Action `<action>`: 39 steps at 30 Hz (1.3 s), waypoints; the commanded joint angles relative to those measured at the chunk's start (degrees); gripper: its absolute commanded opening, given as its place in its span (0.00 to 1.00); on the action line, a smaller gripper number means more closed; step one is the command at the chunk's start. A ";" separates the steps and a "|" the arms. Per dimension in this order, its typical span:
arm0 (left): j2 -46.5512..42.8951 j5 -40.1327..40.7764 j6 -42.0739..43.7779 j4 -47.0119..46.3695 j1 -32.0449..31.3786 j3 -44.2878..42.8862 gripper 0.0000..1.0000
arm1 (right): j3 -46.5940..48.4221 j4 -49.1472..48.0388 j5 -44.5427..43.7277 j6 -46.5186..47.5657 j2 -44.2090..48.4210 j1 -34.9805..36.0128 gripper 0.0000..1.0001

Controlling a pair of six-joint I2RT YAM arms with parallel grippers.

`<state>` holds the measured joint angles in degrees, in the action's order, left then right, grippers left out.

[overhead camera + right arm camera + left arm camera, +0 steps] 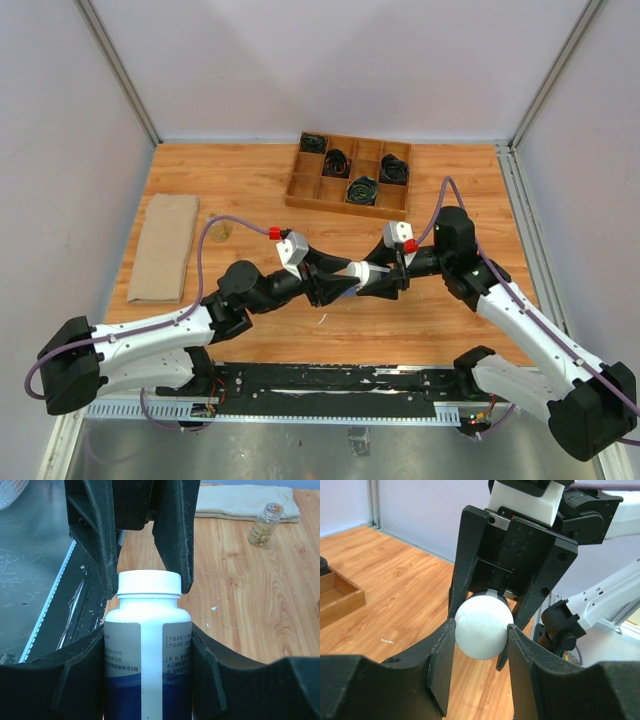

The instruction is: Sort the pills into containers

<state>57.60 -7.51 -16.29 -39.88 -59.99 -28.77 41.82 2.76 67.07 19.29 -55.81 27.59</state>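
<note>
Pills [259,535] — yellowish, in clear vial [269,516]

Walls [300,60]: plain pale grey, three sides | Corner posts [118,70]: bare aluminium | Table [250,190]: warm wood-grain top | Metal sheet [280,455]: grey, along near edge | Light: even, soft

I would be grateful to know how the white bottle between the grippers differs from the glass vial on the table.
The white bottle is opaque with a printed label; the glass vial is clear, showing yellowish contents. The bottle is held sideways, body in the right gripper, cap in the left gripper; the vial stands free on the table by the folded cloth. Both are round bottles.
</note>
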 commanded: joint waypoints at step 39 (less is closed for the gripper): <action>-8.83 3.81 -17.33 -7.19 3.56 6.71 0.99 | 0.37 -2.39 -1.12 -0.65 0.84 -1.67 0.13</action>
<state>52.71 -11.66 -27.29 -49.67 -56.12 -22.85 41.82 1.58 66.17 18.06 -55.37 27.22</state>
